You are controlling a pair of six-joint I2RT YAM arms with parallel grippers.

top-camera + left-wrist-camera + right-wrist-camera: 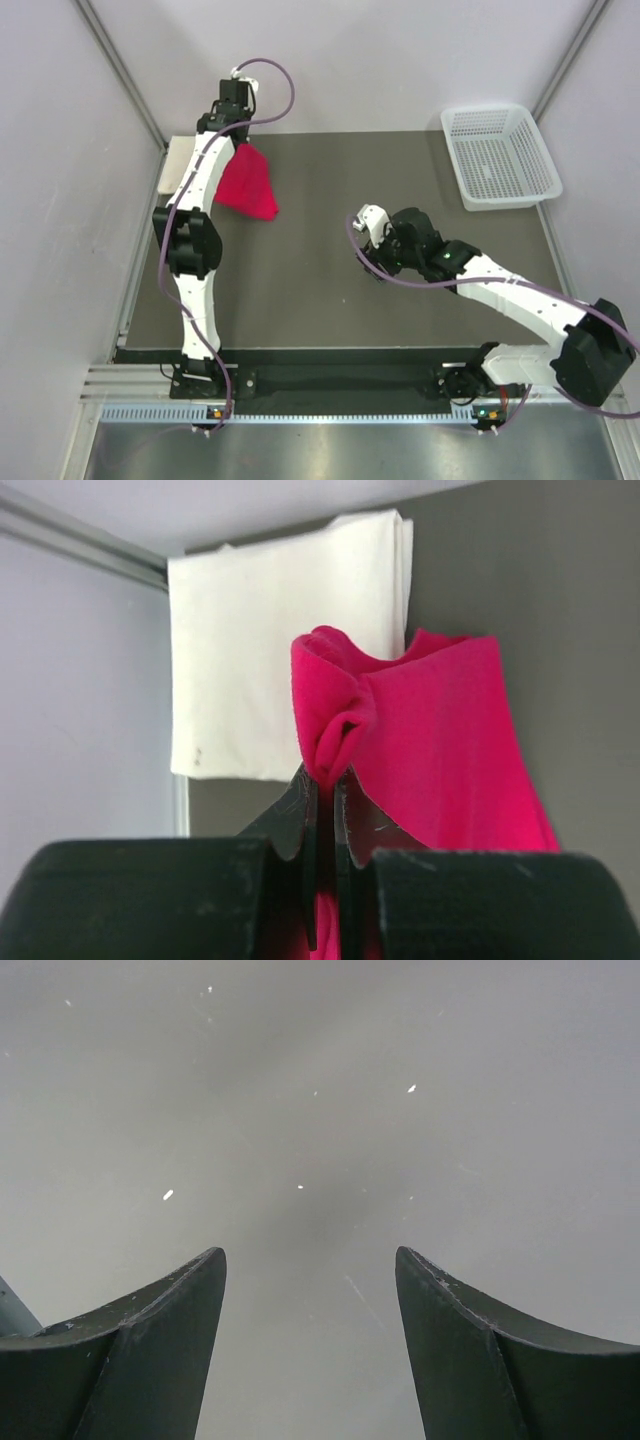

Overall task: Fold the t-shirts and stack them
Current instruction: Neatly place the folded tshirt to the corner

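Left hand point(325, 785) stretched far, pinching red t-shirt point(440, 750) aloft near folded cream t-shirt point(280, 630); right hand point(310, 1252) spread wide over table point(300, 1110).

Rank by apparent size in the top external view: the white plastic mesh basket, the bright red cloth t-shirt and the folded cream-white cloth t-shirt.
1. White plastic mesh basket.
2. Bright red cloth t-shirt, bunched up.
3. Folded cream-white cloth t-shirt, partly hidden, so this rank is unsure.

Pale walls point(400, 60) enclose a dark grey table point(330, 290) with a metal-framed near edge.
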